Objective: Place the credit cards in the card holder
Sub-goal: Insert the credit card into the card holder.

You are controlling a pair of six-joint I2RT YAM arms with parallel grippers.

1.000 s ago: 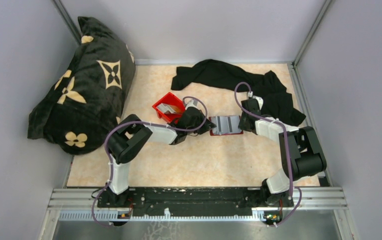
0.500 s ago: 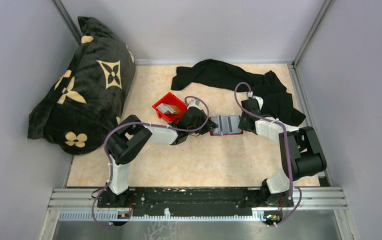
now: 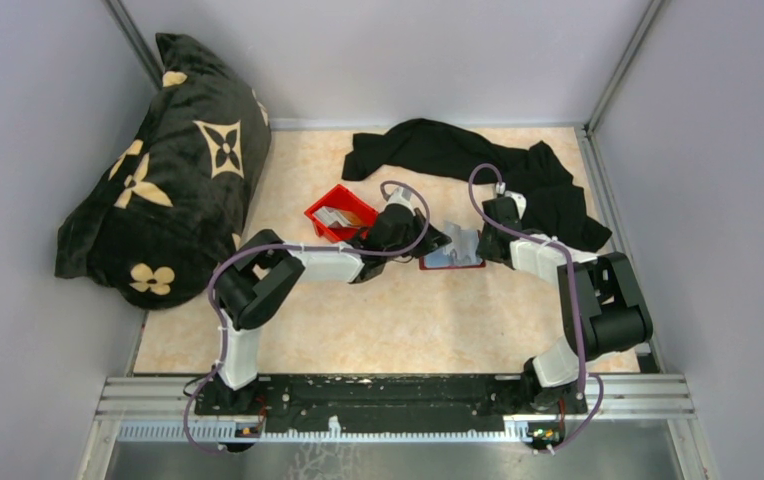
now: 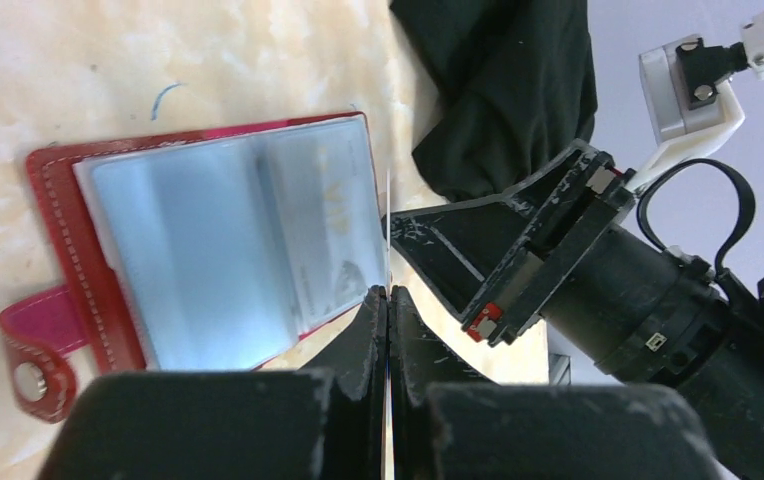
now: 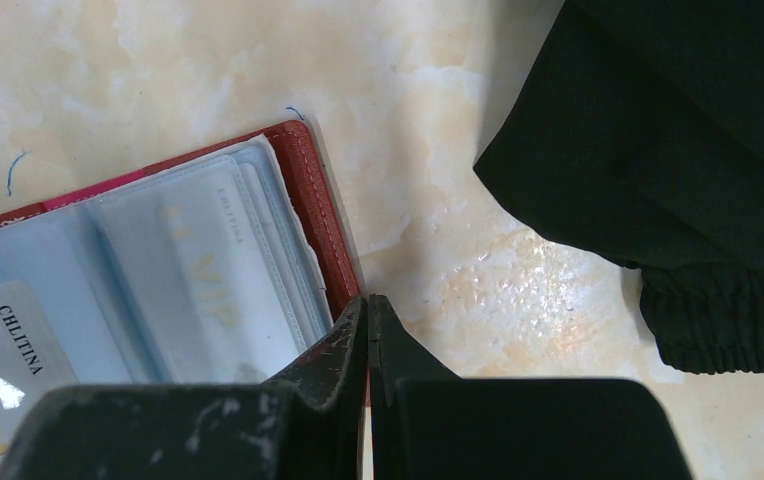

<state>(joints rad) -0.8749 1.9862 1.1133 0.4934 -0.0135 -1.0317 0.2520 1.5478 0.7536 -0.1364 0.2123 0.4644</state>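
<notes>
The left gripper (image 4: 388, 293) has its fingers pressed together on one of the card (image 4: 388, 220) holder's clear plastic sleeves, a thin pale sliver seen edge-on. It stands upright over the card holder (image 4: 56, 210). The right gripper (image 5: 368, 305), jaws closed on the cover, has its tips at the holder's right edge, apparently pinning it down. The holder lies open flat near the middle of the table (image 3: 408, 320). It is dark red stitched leather with a pink snap tab, around glossy clear plastic sleeves that buckle slightly. At least two sleeves are filled: a pale card marked VIP (image 5: 208, 270) and one marked CHLITINA (image 5: 18, 330). So the job looks partly done; the pinched sleeve is being turned. More pale cards (image 3: 333, 216) lie in the rigid red plastic bin (image 3: 350, 200) to the left. Farther off are a soft, crumpled black garment (image 3: 458, 155) and, far left, a plush dark pillow (image 3: 158, 160) with cream flower motifs.
</notes>
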